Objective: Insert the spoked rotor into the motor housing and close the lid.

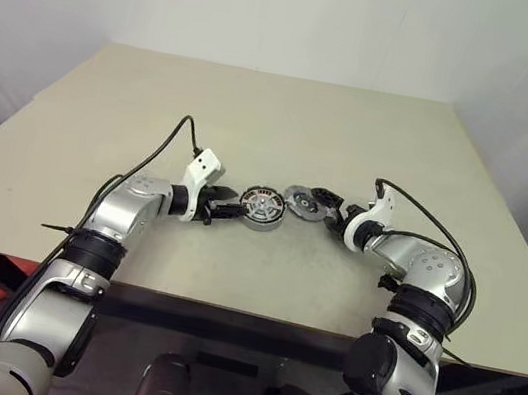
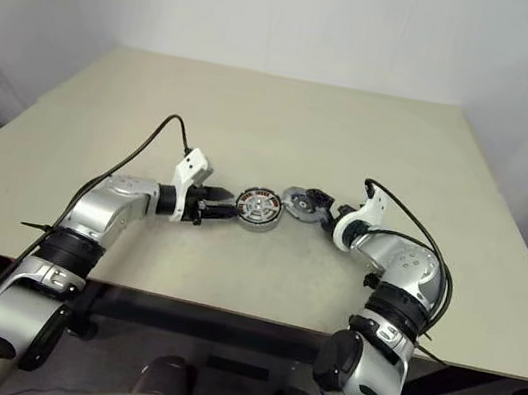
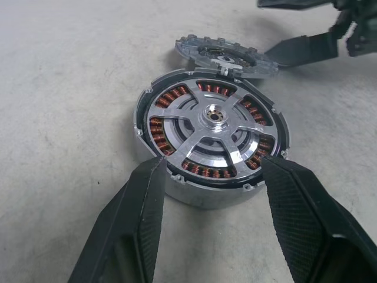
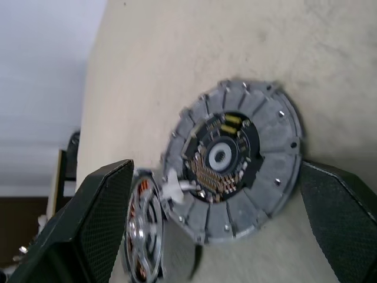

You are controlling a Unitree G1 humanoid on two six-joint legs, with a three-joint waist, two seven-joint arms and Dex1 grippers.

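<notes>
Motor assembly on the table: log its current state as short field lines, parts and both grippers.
motor housing: upright on the table, copper windings visible
spoked rotor: already seated inside the housing
lid: not on the housing; beside it on the table, edge close to the housing rim
left gripper: part open, fingertips at the near rim of the housing, not clamping it
right gripper: open wide, fingers either side of the lid, not yet closed on it
step left: lid onto the housing
</notes>
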